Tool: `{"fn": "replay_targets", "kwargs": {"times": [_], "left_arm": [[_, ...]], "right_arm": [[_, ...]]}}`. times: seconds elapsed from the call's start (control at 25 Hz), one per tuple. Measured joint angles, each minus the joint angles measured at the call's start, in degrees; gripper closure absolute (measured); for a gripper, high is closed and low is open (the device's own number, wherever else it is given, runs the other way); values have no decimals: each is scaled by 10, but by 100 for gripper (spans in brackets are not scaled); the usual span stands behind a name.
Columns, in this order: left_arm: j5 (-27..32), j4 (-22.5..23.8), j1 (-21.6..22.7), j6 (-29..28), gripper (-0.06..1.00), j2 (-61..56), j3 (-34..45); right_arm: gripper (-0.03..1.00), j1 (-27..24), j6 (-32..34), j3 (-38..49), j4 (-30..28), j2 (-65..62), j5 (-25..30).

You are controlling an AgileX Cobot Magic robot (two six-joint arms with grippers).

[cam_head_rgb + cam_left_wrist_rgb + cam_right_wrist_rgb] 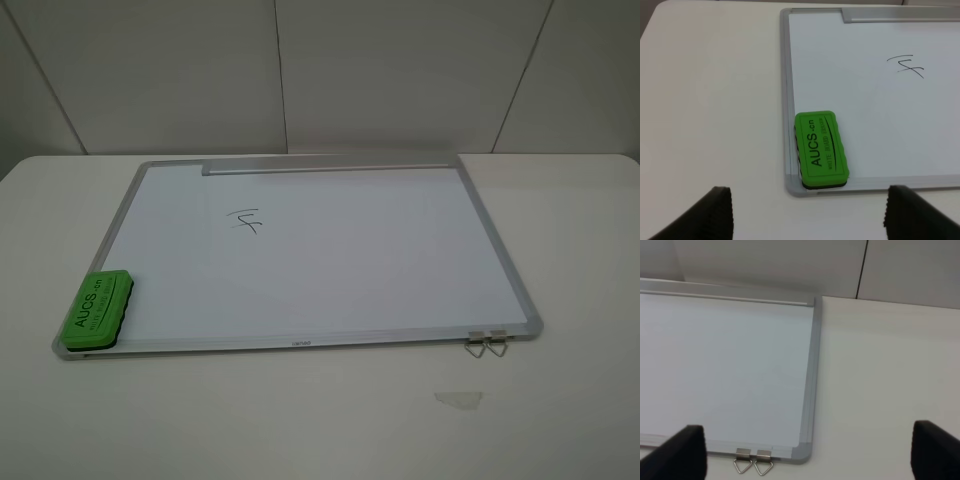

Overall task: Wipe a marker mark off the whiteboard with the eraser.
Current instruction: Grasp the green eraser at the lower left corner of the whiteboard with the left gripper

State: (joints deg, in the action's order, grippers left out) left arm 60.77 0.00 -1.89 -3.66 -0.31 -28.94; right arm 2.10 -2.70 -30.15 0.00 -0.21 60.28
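Opening step: reaching for the eraser, nothing grasped yet. The whiteboard (505,270) lies flat on the table (330,420), its tray strip (330,165) along the 12 o'clock edge and two clips (487,342) at the 5 o'clock corner. The green eraser (97,311) sits on the board's 7 o'clock corner, overlapping the frame. The mark (244,221) is well apart from it, toward 1 o'clock of the eraser. The left hand (809,200) hovers just short of the eraser, fingers wide apart and empty. The right hand (809,437) is likewise apart and empty, well above the table. The next move probably calls for lowering the left hand over the eraser and closing across its narrow width.
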Motion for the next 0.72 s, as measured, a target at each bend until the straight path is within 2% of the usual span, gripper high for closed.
{"fn": "replay_targets", "kwargs": {"times": [0.16, 0.32, 0.48, 0.72], "left_arm": [[0, 0, 0, 0, 29, 0, 0], [0, 0, 0, -7, 22, 0, 0], [1, 0, 0, -14, 20, 9, -2], [12, -8, 0, -27, 19, 117, -72]], "right_arm": [[15, 0, 0, 0, 0, 0, 0], [15, 0, 0, 0, 0, 0, 0], [15, 0, 0, 0, 0, 0, 0], [15, 0, 0, 0, 0, 0, 0]]}}
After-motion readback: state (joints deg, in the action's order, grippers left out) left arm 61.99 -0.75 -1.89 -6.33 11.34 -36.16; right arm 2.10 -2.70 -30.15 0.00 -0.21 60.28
